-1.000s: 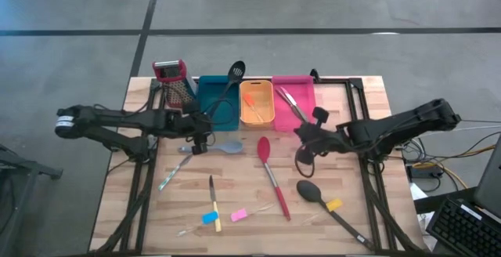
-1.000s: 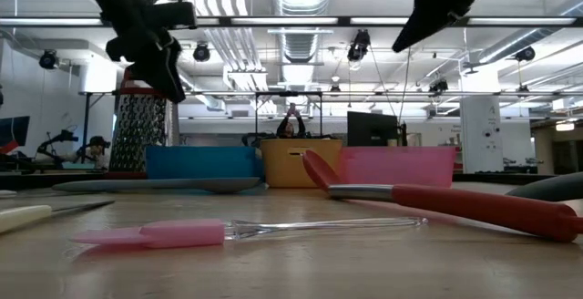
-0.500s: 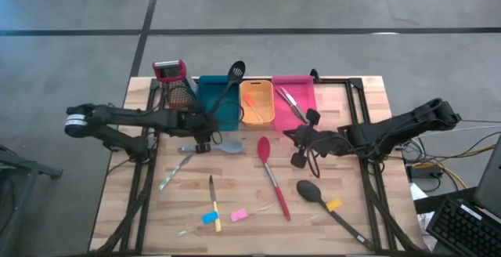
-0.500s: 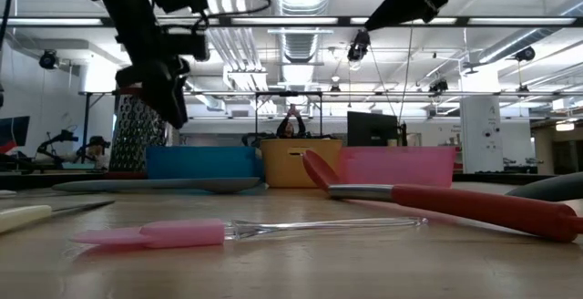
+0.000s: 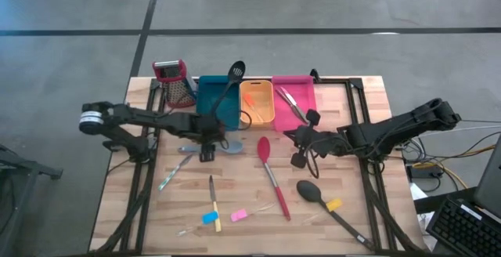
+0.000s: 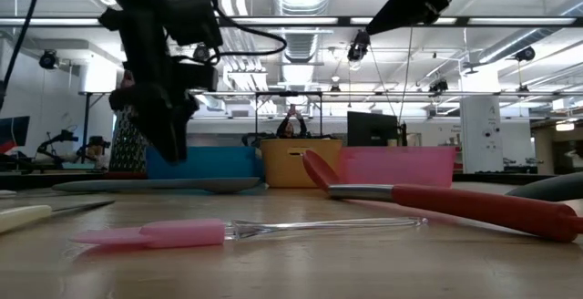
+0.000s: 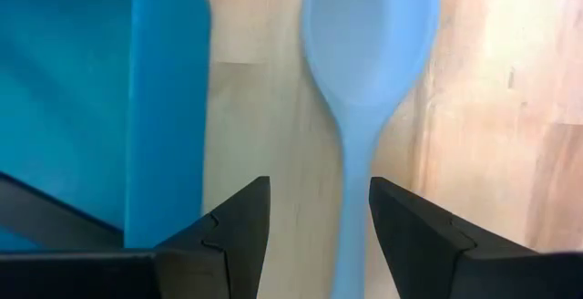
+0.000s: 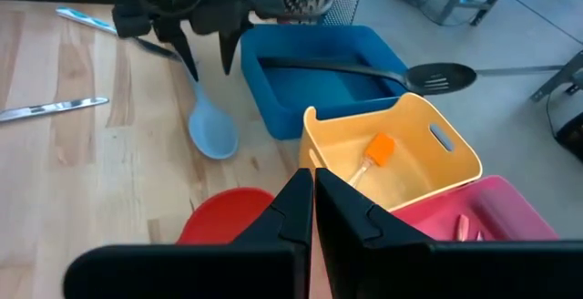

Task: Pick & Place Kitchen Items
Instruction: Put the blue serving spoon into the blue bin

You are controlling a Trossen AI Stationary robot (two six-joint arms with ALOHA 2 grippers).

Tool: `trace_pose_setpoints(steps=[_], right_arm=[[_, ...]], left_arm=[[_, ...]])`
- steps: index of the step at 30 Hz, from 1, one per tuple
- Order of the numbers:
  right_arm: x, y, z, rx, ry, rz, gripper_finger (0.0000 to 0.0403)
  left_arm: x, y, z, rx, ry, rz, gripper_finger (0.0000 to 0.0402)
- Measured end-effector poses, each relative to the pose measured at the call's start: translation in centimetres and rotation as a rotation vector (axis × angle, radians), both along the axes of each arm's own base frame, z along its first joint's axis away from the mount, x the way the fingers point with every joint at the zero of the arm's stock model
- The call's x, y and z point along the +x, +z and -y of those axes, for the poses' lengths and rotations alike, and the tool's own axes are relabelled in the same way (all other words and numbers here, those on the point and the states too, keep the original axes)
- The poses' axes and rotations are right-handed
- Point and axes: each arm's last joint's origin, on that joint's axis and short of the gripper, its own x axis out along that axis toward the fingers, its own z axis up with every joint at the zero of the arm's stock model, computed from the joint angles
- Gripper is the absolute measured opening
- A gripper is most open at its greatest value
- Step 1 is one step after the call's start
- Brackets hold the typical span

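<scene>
A grey-blue spoon [image 5: 223, 146] lies flat on the table in front of the teal bin [image 5: 208, 110]. My left gripper [image 5: 208, 149] is open above its handle. In the left wrist view the handle [image 7: 352, 235] runs between the two fingers [image 7: 235, 231] without touching them, and in the low view the gripper [image 6: 171, 146] hangs clear of the table. My right gripper [image 5: 298, 150] is shut and empty, right of the red spoon [image 5: 271, 175], whose bowl shows below it [image 8: 223, 215]. A black spoon [image 5: 327, 204] lies at the near right.
A black slotted spatula [image 5: 228, 85] leans out of the teal bin. The orange bin [image 5: 257, 104] and pink bin [image 5: 294, 100] stand right of it, and the grater [image 5: 174, 81] at the far left. A metal tool [image 5: 174, 172], a knife [image 5: 213, 202] and small pink [image 5: 239, 215], blue [image 5: 209, 218] and yellow [image 5: 334, 204] pieces lie near.
My left gripper has gone toward the table's right edge and down, and now hangs low over the grey-blue spoon's handle. My right gripper has shifted a little toward the table's left and then kept still. Nothing on the table has moved.
</scene>
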Motion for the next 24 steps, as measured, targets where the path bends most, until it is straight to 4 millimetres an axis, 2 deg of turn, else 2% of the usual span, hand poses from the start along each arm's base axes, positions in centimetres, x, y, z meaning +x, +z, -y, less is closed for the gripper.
trace_pose_setpoints(steps=[16, 20, 24], right_arm=[[0.0, -0.1, 0.0, -0.001, 0.0, -0.003, 0.0008], [0.0, -0.1, 0.0, -0.001, 0.0, -0.003, 0.0008], [0.0, -0.1, 0.0, -0.001, 0.0, -0.003, 0.0008]], left_arm=[[1.6, -4.1, 0.0, -0.106, -0.025, -0.13, 0.0184], [1.7, -4.8, 0.1, -0.114, -0.055, -0.157, 0.0148], [1.7, -4.6, 0.1, -0.118, -0.078, -0.147, 0.0083]])
